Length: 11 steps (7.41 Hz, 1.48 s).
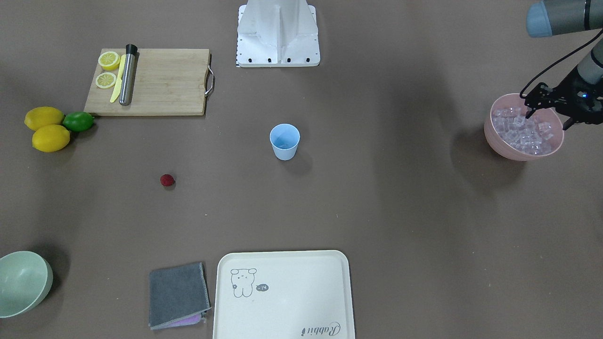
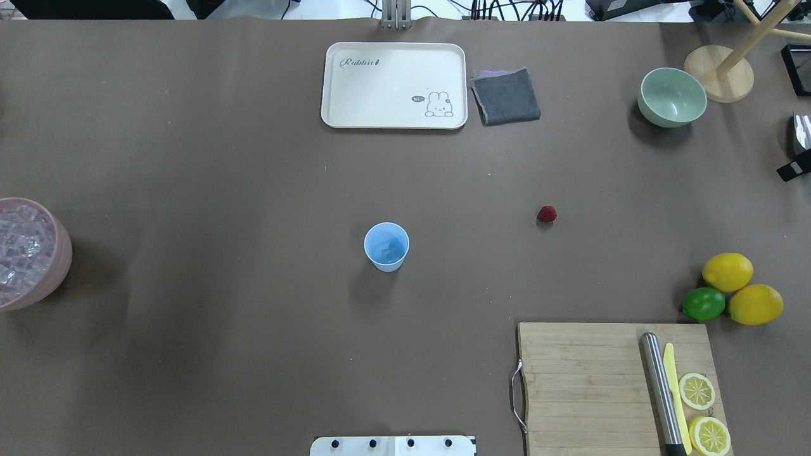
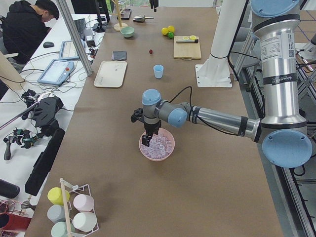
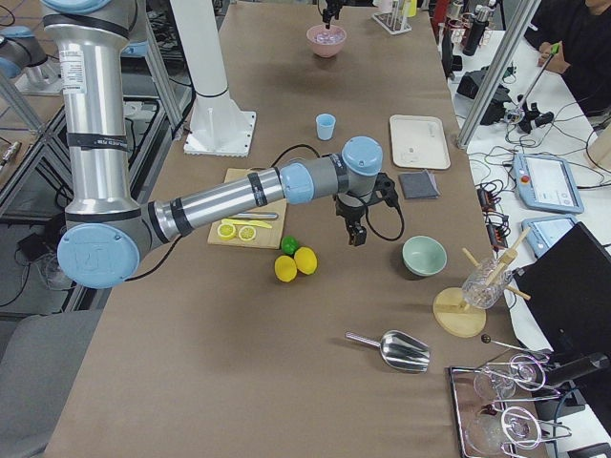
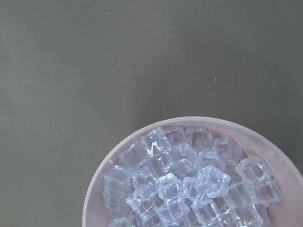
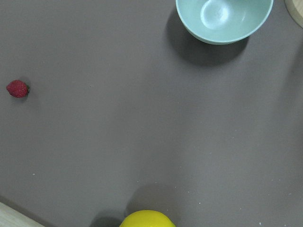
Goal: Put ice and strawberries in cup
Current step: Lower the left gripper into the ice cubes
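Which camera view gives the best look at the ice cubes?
The left wrist view: the ice fills the pink bowl close up, single cubes distinct. The front-facing view shows it smaller, with the left claw at it. The overhead view cuts the bowl off; the side views show it tiny.

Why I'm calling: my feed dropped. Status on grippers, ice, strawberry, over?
Left gripper open over ice in pink bowl. Right gripper aloft, open. Strawberry on table, apart from cup. Nothing blocking cup.

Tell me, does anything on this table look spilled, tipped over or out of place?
Nothing looks spilled or damaged. The light-blue cup stands upright, and the ice cubes sit inside the pink bowl. The only oddity is one strawberry lying alone on the bare table, away from any dish.
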Tool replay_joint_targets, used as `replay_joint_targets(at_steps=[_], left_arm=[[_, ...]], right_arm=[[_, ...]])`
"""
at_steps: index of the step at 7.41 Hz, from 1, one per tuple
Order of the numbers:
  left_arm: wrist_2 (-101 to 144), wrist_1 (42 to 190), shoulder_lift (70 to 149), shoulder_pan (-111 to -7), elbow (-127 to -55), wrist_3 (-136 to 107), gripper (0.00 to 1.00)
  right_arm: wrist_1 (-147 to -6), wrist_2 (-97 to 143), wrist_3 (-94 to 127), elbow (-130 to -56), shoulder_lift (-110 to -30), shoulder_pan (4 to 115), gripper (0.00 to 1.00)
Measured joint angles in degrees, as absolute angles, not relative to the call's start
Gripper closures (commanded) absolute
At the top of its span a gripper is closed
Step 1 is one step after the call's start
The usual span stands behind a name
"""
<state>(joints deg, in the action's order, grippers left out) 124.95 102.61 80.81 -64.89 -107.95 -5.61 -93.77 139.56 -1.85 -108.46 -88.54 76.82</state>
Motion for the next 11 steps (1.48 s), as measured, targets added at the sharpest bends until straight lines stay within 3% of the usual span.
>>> replay_joint_targets(at_steps=[5, 9, 11], left_arm=[[127.6, 103.8, 80.6, -62.5, -105.2, -10.2, 0.20], [127.7, 104.9, 80.7, -60.5, -103.8, -11.6, 0.38], [127.7, 105.0, 80.7, -59.6, -103.8, -11.9, 0.40]], right_arm=[[-93.8, 139.6, -1.8, -109.0, -89.1, 76.8, 0.00], [-93.8, 139.7, -1.8, -109.1, -89.1, 76.8, 0.00], [-93.8, 140.2, -1.8, -109.1, -89.1, 76.8, 0.00]])
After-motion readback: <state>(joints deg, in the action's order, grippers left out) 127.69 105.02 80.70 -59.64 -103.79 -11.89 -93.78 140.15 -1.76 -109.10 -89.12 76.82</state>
